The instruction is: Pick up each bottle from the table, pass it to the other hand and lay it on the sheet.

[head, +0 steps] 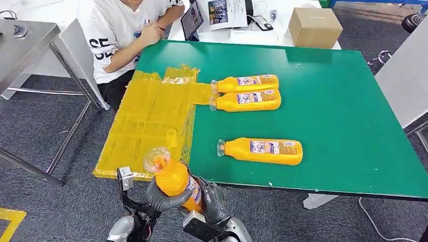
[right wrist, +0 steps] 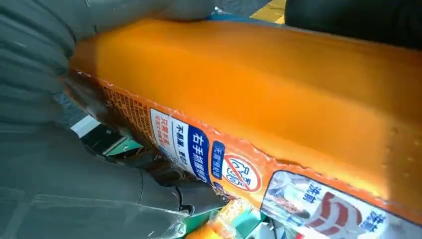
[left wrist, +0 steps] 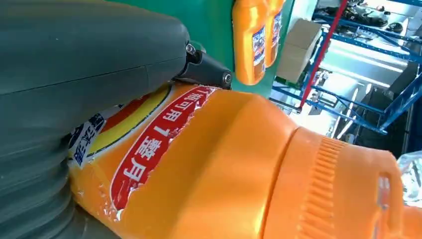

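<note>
An orange bottle (head: 173,180) with a clear cap stands nearly upright in front of the table's near edge, held between both hands. My left hand (head: 162,199) wraps its fingers around the body (left wrist: 239,164), the grey thumb (left wrist: 74,74) lying across the label. My right hand (head: 214,200) grips the lower part from the other side, and its palm (right wrist: 59,164) presses against the labelled body (right wrist: 259,89). The yellow sheet (head: 151,116) lies on the left part of the green table (head: 328,101), with no bottle on it.
Three more orange bottles lie on the table: two side by side (head: 247,83) (head: 248,101), caps touching the sheet's edge, and one nearer (head: 263,150). A person (head: 121,35) sits at the far left corner. A cardboard box (head: 315,26) stands behind the table.
</note>
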### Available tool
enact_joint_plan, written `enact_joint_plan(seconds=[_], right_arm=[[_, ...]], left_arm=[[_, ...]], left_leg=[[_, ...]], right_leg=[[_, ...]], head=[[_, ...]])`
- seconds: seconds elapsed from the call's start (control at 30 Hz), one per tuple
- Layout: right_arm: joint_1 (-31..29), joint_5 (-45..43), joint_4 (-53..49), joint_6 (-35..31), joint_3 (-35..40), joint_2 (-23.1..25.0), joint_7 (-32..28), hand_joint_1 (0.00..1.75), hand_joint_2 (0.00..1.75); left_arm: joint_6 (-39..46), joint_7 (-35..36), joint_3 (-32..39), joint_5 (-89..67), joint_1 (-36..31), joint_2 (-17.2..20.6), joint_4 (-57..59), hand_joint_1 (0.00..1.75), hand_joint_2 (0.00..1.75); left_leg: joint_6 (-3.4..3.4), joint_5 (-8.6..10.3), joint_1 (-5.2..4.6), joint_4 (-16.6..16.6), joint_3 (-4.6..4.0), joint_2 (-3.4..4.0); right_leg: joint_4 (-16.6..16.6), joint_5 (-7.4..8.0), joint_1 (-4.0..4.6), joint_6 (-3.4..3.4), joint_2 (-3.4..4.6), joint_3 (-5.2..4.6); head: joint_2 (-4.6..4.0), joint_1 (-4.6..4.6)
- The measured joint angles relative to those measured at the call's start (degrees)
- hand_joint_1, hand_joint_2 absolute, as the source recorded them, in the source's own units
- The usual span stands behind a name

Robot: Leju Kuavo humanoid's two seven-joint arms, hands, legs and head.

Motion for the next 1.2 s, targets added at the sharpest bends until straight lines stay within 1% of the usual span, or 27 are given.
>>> enact_joint_plan(seconds=[0.03, 0.07, 0.1, 0.17, 0.4, 0.43, 0.47, 0.5, 0.53, 0.6, 0.7, 0.77, 0.9, 0.97, 1.0, 1.03, 1.1, 1.2], right_arm=[[0.13, -0.09, -0.35, 0.37, -0.22, 0.00, 0.00, 1.55, 1.75], [0.18, -0.09, -0.68, 0.83, -0.48, 0.00, 0.00, 1.62, 1.75], [0.22, -0.09, -0.85, 1.18, -0.74, 0.00, 0.00, 1.62, 1.75], [0.48, -0.07, -1.49, 1.59, -1.33, 0.04, -0.02, 1.57, 1.75], [1.18, 1.20, -3.34, 2.78, -3.39, 0.37, -0.02, 1.54, 1.75], [1.22, 1.20, -3.47, 2.88, -3.60, 0.44, -0.02, 1.40, 1.75], [1.28, 1.20, -3.61, 2.95, -3.78, 0.48, -0.02, 0.07, 1.75], [1.35, 1.20, -3.72, 3.04, -3.93, 0.55, -0.02, 0.00, 1.75], [1.40, 1.20, -3.82, 3.28, -4.13, 0.59, -0.02, 0.00, 0.00], [1.52, 0.30, -4.02, 4.36, -4.30, 0.63, -0.02, 0.00, 0.00], [1.99, -5.11, -5.81, 11.14, -4.78, 0.63, 0.18, 0.00, 0.00], [2.50, -6.98, -7.70, 13.71, -5.14, 0.52, 0.18, 0.00, 0.00], [3.53, -7.87, -12.58, 16.54, -5.99, 0.28, 0.18, 0.00, 0.00], [4.50, -7.63, -15.29, 16.59, -7.27, 0.26, 0.18, 0.00, 0.00], [5.07, -7.76, -16.79, 16.13, -7.96, 0.26, 0.18, 0.00, 0.00], [5.66, -8.22, -18.78, 15.56, -8.77, 0.24, 0.18, 0.00, 0.00], [6.33, -8.48, -22.18, 15.15, -10.14, 0.13, 0.18, 0.00, 0.00], [7.22, -8.41, -26.52, 14.82, -11.65, 0.15, 0.18, 0.00, 0.00]], left_arm=[[0.00, 0.00, 0.02, -0.11, 0.09, 0.00, -0.24, 1.75, 1.75], [0.04, 0.00, 0.09, -0.20, 0.15, 0.00, -0.48, 1.75, 1.75], [0.04, 0.00, 0.11, -0.31, 0.16, 0.00, -0.59, 1.75, 1.75], [0.04, 0.00, 0.15, -0.44, 0.18, -0.02, -0.85, 1.75, 1.75], [-0.09, 0.44, 0.15, 0.52, 0.26, -0.15, -1.81, 1.75, 1.75], [-0.09, 0.48, 0.15, 0.53, 0.26, -0.15, -1.97, 1.75, 1.75], [-0.09, 0.50, 0.15, 0.55, 0.25, -0.17, -2.07, 1.75, 1.75], [-0.09, 0.50, 0.15, 0.55, 0.23, -0.17, -2.10, 1.75, 1.75], [-0.09, 0.50, 0.15, 0.55, 0.23, -0.20, -2.10, 1.75, 1.75], [-0.07, 0.50, 0.15, 0.66, 0.18, -0.24, -2.12, 1.75, 1.75], [0.09, 0.57, 0.15, 0.72, 0.51, -0.77, -2.36, 1.75, 1.75], [0.75, 0.55, 0.39, 0.70, 0.69, -0.79, -2.34, 1.75, 1.75], [5.58, -1.63, 0.87, -3.22, 0.47, -1.03, -2.49, 1.75, 1.75], [10.99, -4.10, 1.70, -8.00, 0.06, -1.44, -2.99, 1.75, 1.75], [15.48, -6.44, 2.34, -11.78, -0.34, -1.55, -3.37, 1.75, 1.75], [22.30, -8.88, 3.24, -17.29, -1.09, -1.68, -3.89, 1.75, 1.75], [31.85, -10.73, 5.06, -24.68, -3.66, -1.75, -4.65, 1.75, 1.75], [39.20, -12.02, 8.13, -31.77, -7.81, -1.77, -4.92, 1.75, 1.75]], left_leg=[[0.00, 0.00, 0.00, 0.00, 0.00, 0.00], [0.00, 0.00, 0.00, 0.00, 0.00, 0.00], [0.00, 0.00, 0.00, 0.00, 0.00, 0.00], [0.00, 0.00, 0.00, 0.00, 0.00, -0.01], [0.00, 0.00, 0.00, 0.00, 0.00, -0.01], [0.00, 0.00, 0.00, 0.00, 0.00, 0.00], [0.00, 0.00, 0.00, 0.00, 0.00, 0.00], [0.00, 0.00, 0.00, 0.00, 0.00, -0.01], [0.00, 0.00, 0.00, 0.00, 0.00, -0.01], [0.00, 0.00, 0.00, 0.00, 0.00, -0.01], [0.00, 0.00, 0.00, 0.00, -0.01, 0.00], [0.00, 0.00, -0.01, 0.00, -0.01, 0.00], [0.00, 0.00, 0.00, 0.00, -0.01, -0.02], [0.00, 0.00, 0.00, 0.00, -0.01, -0.02], [0.00, 0.01, 0.01, 0.00, -0.02, -0.02], [0.00, 0.02, 0.01, 0.00, -0.03, -0.03], [-0.02, 0.04, 0.01, 0.00, -0.04, -0.03], [-0.02, 0.05, 0.01, 0.00, 0.02, -0.03]], right_leg=[[0.00, 0.00, 0.00, 0.00, 0.00, 0.00], [0.00, 0.00, 0.00, 0.00, 0.00, -0.01], [0.00, 0.00, 0.00, 0.00, 0.00, 0.00], [0.00, 0.00, 0.00, 0.00, 0.00, 0.01], [0.00, 0.00, 0.00, 0.00, 0.00, 0.01], [0.00, 0.00, 0.00, 0.00, 0.00, 0.01], [0.00, 0.00, 0.00, 0.00, 0.00, 0.01], [0.00, 0.00, 0.00, 0.00, 0.00, 0.01], [0.00, 0.00, 0.00, 0.00, 0.00, 0.01], [0.00, 0.00, 0.00, 0.00, 0.00, 0.02], [0.00, 0.00, 0.00, 0.00, 0.00, 0.01], [0.00, 0.00, 0.00, 0.00, 0.00, 0.00], [0.00, 0.00, 0.00, 0.00, -0.01, 0.00], [0.00, 0.00, 0.00, 0.00, -0.01, 0.01], [0.00, 0.00, 0.01, 0.00, -0.01, -0.01], [0.01, 0.01, 0.00, 0.00, -0.01, -0.04], [0.01, 0.02, 0.01, -0.01, -0.01, 0.00], [0.02, 0.03, 0.01, -0.01, -0.01, 0.06]], head=[[0.00, 0.00], [0.00, 0.00], [0.00, 0.00], [0.00, 0.02], [0.00, 0.02], [0.00, 0.02], [0.00, 0.02], [0.00, 0.00], [0.00, 0.02], [0.00, 0.00], [0.00, 0.04], [0.00, 0.02], [0.00, 0.02], [0.00, 0.04], [0.00, 0.04], [0.00, 0.02], [0.00, 0.02], [0.00, 0.02]])
